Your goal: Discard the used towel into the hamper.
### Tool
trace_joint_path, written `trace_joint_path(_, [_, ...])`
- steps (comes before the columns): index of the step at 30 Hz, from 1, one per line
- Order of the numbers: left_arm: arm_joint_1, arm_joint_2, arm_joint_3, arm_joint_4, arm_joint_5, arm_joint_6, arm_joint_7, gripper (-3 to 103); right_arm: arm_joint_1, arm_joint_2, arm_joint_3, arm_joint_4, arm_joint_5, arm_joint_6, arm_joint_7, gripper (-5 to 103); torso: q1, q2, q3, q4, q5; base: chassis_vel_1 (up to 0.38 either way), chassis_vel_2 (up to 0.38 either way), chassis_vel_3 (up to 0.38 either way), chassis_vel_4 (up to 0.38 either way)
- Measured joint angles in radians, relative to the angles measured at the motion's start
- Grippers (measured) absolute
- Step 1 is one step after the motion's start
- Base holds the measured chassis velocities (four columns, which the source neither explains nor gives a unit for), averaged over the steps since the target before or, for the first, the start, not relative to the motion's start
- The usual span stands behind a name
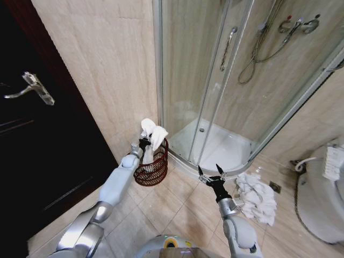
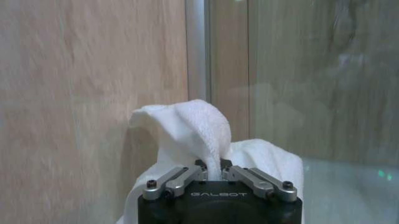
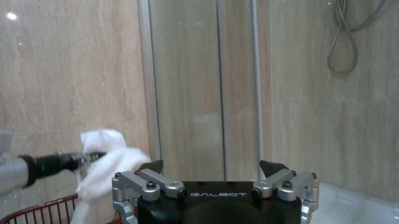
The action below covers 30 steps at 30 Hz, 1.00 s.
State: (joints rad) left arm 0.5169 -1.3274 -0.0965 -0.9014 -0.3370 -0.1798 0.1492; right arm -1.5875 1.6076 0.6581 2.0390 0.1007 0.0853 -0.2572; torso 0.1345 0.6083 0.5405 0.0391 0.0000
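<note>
A white towel (image 1: 152, 133) hangs from my left gripper (image 1: 144, 142), which is shut on it right above the hamper (image 1: 152, 167), a reddish-brown wire basket by the wall. The towel's lower end reaches down into the basket's open top. In the left wrist view the towel (image 2: 196, 135) bunches up between the pinched fingers (image 2: 177, 179). My right gripper (image 1: 211, 177) stands open over the floor tiles to the right of the hamper, holding nothing. From the right wrist view I see the towel (image 3: 103, 168) and the hamper's rim (image 3: 44, 210) off to the side.
A second pile of white towels (image 1: 257, 198) lies on the floor right of my right gripper. The curved glass shower cabin (image 1: 215, 107) stands behind, a toilet (image 1: 322, 199) at the far right, a dark door (image 1: 32, 134) at the left. Tiled floor between is free.
</note>
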Motion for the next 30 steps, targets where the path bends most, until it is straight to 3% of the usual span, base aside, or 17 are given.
trace_joint_path(5, [-0.008, -0.015, 0.001, 0.031, 0.033, 0.002, -0.016, 4, 0.007, 0.0, 0.003, -0.003, 0.008, 0.0, 0.0, 100, 0.0, 0.001, 0.001, 0.0, 0.0001, 0.0, 0.0, 0.0, 0.0])
trace_joint_path(8, [-0.007, -0.016, -0.006, 0.039, 0.111, 0.022, -0.05, 20, 0.008, -0.003, 0.006, -0.005, 0.014, 0.0, 0.0, 100, 0.001, 0.002, 0.001, -0.0001, 0.0001, 0.0, 0.0, 0.0, 0.0])
trace_joint_path(13, [-0.004, -0.019, -0.01, 0.063, 0.173, 0.048, -0.1, 31, 0.013, -0.004, 0.014, -0.008, 0.022, 0.001, 0.002, 100, 0.001, 0.003, 0.002, 0.0001, 0.0, 0.0, 0.0, 0.0, 0.0])
trace_joint_path(14, [0.001, -0.019, -0.012, 0.065, 0.193, 0.057, -0.11, 42, 0.015, -0.003, 0.017, -0.008, 0.026, 0.001, 0.003, 100, 0.001, 0.003, 0.002, 0.0001, 0.0, 0.0, 0.0, 0.0, 0.0])
trace_joint_path(17, [0.017, -0.012, -0.011, 0.052, 0.214, 0.064, -0.111, 47, 0.016, -0.003, 0.019, -0.01, 0.031, 0.003, 0.006, 100, 0.001, 0.004, 0.002, 0.0, 0.0, 0.0, 0.0, 0.0, 0.0])
trace_joint_path(23, [0.054, 0.013, -0.011, -0.002, 0.25, 0.094, -0.096, 74, 0.02, -0.001, 0.015, -0.013, 0.033, 0.005, 0.007, 100, 0.002, 0.005, 0.002, 0.0, -0.0001, 0.0, 0.0, 0.0, 0.0])
trace_joint_path(24, [0.054, 0.013, -0.011, -0.002, 0.25, 0.094, -0.096, 74, 0.02, -0.001, 0.015, -0.013, 0.033, 0.005, 0.007, 100, 0.002, 0.005, 0.002, 0.0, -0.0001, 0.0, 0.0, 0.0, 0.0])
trace_joint_path(26, [0.067, 0.03, -0.005, -0.037, 0.221, 0.154, -0.087, 85, 0.025, 0.0, 0.015, -0.014, 0.031, 0.005, 0.002, 100, 0.002, 0.005, 0.003, 0.0, 0.0, 0.0, 0.0, 0.0, 0.0])
trace_joint_path(28, [0.087, 0.054, 0.007, -0.094, 0.185, 0.251, -0.065, 90, 0.028, 0.0, 0.018, -0.014, 0.029, 0.003, -0.015, 100, 0.002, 0.005, 0.003, 0.0001, -0.0001, 0.0, 0.0, 0.0, 0.0])
trace_joint_path(29, [0.087, 0.054, 0.007, -0.094, 0.185, 0.251, -0.065, 90, 0.028, 0.0, 0.018, -0.014, 0.029, 0.003, -0.015, 100, 0.002, 0.005, 0.003, 0.0001, -0.0001, 0.0, 0.0, 0.0, 0.0])
trace_joint_path(30, [0.097, 0.069, 0.01, -0.133, 0.174, 0.31, -0.038, 95, 0.03, 0.0, 0.017, -0.014, 0.034, -0.002, -0.015, 100, 0.002, 0.005, 0.003, 0.0001, -0.0001, 0.0, 0.0, 0.0, 0.0])
